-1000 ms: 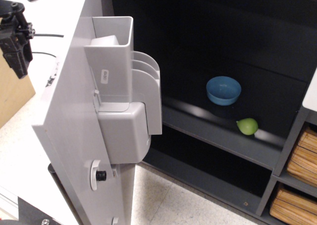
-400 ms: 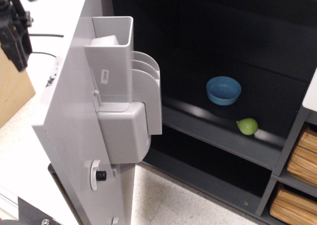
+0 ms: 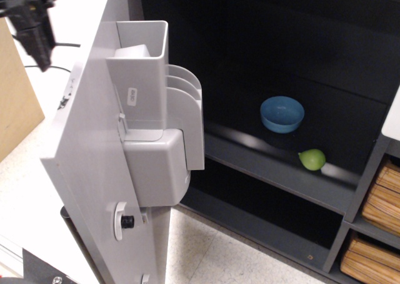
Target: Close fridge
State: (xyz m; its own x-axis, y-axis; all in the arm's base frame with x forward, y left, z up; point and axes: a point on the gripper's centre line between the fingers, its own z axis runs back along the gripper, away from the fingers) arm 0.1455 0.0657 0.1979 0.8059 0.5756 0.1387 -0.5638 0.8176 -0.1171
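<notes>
The fridge (image 3: 300, 59) stands open, its dark shelved interior showing. Its light grey door (image 3: 100, 171) swings out toward me, inner side visible with grey door bins (image 3: 159, 102). A blue bowl (image 3: 282, 114) and a green pear-like fruit (image 3: 312, 159) sit on the middle shelf. My black gripper (image 3: 34, 27) hangs at the upper left, behind the door's outer face and a little apart from its top edge. It is blurred; I cannot tell whether its fingers are open or shut.
Grey open shelving with tan woven baskets (image 3: 378, 228) stands at the right. A tan board (image 3: 15, 102) leans at the left. A black cable (image 3: 59, 45) runs across the white surface behind the door. Speckled floor (image 3: 212, 253) lies below.
My gripper has moved up and to the right, closer to the door's top outer edge. The door, bowl and fruit have not moved.
</notes>
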